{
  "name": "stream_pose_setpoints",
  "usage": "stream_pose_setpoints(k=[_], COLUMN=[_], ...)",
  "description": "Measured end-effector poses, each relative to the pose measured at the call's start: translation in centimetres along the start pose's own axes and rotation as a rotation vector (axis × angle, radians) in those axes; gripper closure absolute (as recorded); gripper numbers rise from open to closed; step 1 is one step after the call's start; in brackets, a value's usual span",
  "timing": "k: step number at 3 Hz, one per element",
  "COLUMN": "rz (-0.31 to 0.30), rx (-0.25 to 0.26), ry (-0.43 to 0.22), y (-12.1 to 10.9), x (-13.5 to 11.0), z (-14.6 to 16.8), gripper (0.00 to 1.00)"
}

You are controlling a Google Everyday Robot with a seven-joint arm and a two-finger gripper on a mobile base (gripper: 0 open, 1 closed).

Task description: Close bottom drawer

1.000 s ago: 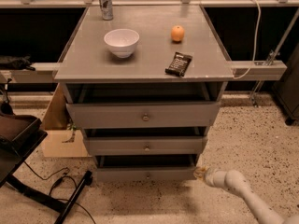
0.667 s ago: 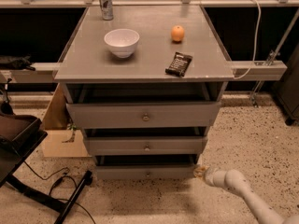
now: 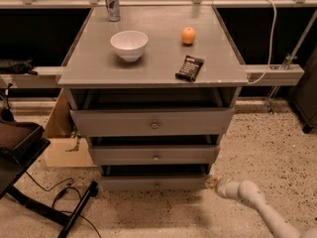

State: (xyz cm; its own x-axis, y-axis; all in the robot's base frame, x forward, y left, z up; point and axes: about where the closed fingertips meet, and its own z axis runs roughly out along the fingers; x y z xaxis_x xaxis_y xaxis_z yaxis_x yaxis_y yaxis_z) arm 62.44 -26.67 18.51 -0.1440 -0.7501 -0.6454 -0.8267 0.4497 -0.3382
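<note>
The bottom drawer (image 3: 154,184) is the lowest and narrowest of three grey drawer fronts under the grey table, with a small round knob (image 3: 157,185). It stands a little way out, with a dark gap above its front. My gripper (image 3: 211,182) is at the end of the white arm (image 3: 247,197) that comes in from the lower right. It sits at the right end of the bottom drawer's front, touching or almost touching its corner.
The middle drawer (image 3: 154,155) and the top drawer (image 3: 152,122) also stand partly out. On the table top (image 3: 94,68) are a white bowl (image 3: 129,44), an orange (image 3: 188,35), a dark packet (image 3: 189,67) and a can (image 3: 112,3). A black chair base (image 3: 29,197) and a cardboard box (image 3: 62,143) stand at the left.
</note>
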Motion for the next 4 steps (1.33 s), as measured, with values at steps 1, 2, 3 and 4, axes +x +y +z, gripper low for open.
stream_pose_setpoints(k=[1, 2, 3, 4], rz=[0.000, 0.000, 0.000, 0.000], rx=[0.000, 0.000, 0.000, 0.000], ry=[0.000, 0.000, 0.000, 0.000], y=[0.00, 0.01, 0.01, 0.01], x=[0.00, 0.00, 0.00, -0.01], z=[0.00, 0.01, 0.01, 0.01], gripper=[0.12, 0.00, 0.00, 0.17])
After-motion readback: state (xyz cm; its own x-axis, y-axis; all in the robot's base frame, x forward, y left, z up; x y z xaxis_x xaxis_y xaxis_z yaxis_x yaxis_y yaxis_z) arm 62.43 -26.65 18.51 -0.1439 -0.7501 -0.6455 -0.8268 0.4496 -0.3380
